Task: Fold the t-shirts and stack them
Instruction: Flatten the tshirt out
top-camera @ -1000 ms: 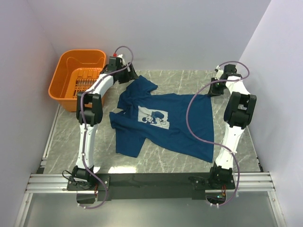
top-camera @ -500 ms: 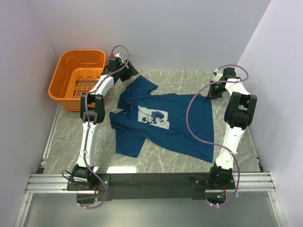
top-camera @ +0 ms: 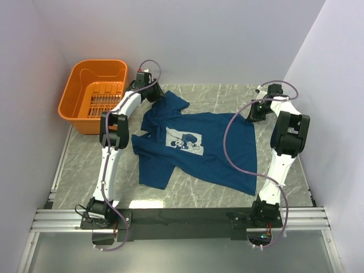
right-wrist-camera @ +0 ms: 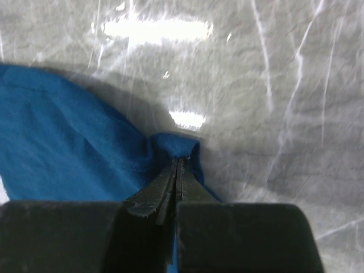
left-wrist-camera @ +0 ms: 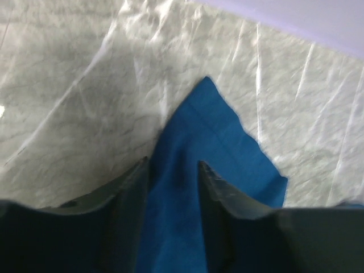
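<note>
Working from the near edge: the dark navy-blue short-sleeved cotton t-shirt (top-camera: 210,153) lies flat, print side up, on the grey marble-patterned table (top-camera: 102,170). Its near hem corner points at the near right corner of the table. Its long axis runs across the table, collar to the left and hem to the right, with the pale light-blue rectangular chest print (top-camera: 183,140) left of centre.

Both pincers work the shirt's far edge. The right gripper (right-wrist-camera: 178,160) is at the far hem corner, near the table's right edge. Its jaws are pressed together with a small pucker of blue cloth pinched at the tips. The left gripper (left-wrist-camera: 173,165) is at the far sleeve, towards the far left corner. Its fingers stand apart astride the sleeve, with cloth between them and no pinch made.

I judge that the coming move turns on this: the rest of the t-shirt lies nearward of both pincers, so the fold must come towards the near edge, and the left side is not yet secured.

The overhead view gives the axis and both positions, but not the jaw gaps. Only the wrist views show those. The orange plastic basket (top-camera: 71,94) sits at the far left corner, apart from the shirt.
</note>
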`<state>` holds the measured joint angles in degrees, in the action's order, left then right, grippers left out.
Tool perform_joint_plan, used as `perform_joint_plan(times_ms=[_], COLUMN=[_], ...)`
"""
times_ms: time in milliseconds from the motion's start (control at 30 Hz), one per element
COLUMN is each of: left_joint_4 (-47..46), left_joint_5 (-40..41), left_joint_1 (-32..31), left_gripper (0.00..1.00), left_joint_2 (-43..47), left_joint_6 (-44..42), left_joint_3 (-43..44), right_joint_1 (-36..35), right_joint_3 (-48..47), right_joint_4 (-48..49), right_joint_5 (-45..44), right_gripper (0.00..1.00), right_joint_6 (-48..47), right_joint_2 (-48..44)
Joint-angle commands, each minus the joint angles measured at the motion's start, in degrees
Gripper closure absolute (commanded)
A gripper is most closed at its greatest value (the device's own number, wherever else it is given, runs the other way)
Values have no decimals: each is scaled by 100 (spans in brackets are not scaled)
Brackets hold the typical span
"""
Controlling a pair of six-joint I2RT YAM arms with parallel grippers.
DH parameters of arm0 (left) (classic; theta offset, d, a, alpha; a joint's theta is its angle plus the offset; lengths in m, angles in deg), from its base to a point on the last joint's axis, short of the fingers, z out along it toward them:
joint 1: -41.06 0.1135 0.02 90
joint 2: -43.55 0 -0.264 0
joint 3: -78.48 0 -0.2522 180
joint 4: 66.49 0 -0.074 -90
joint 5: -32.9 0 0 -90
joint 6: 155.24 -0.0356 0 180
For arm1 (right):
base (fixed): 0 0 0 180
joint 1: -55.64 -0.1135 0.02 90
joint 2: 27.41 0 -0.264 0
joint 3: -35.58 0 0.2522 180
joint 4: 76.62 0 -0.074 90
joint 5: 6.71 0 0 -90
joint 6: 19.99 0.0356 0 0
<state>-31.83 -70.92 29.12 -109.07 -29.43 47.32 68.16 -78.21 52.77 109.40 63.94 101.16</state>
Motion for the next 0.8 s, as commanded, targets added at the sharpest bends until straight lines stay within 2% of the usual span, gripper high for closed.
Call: perform_joint_plan(times_ms=[0,33,67,133,167,200,533,567,633,667,767], left_joint_4=[677,695,669,538,424,380,-236,-297,-385,-412,-351], left_joint_5=[204,257,275,345,380,407,328,345,547,608,644], left_joint_1=[-27,-27,-27,-27,-27,-27,-150,-150,-133,-107,-10], left_gripper=[57,61,70,78,90,98,100,94,76,61,50], left_joint_2=[346,425,626,873,1109,1216,2789,2973,3088,3132,2976], left_joint_6=[-408,-504,-549,-636,-663,-681,-690,-664,-559,-514,-338], left_joint_3=[-394,-526,-693,-1281,-1640,-1817,-4068,-4287,-4368,-4333,-4053], right_joint_1=[23,32,41,58,76,76,146,155,155,155,155], right_joint_3=[159,194,273,352,431,475,959,994,1003,985,976], right_joint_4=[98,124,124,151,151,177,282,283,291,283,274], right_joint_5=[87,87,87,96,96,96,17,26,43,78,114], right_gripper=[100,100,100,100,100,100,100,100,100,100,100], right_joint_6=[-70,-70,-79,-97,-105,-114,-272,-281,-290,-290,-272], right_joint_2=[-587,-614,-649,-737,-772,-816,-1133,-1124,-1115,-1089,-1063])
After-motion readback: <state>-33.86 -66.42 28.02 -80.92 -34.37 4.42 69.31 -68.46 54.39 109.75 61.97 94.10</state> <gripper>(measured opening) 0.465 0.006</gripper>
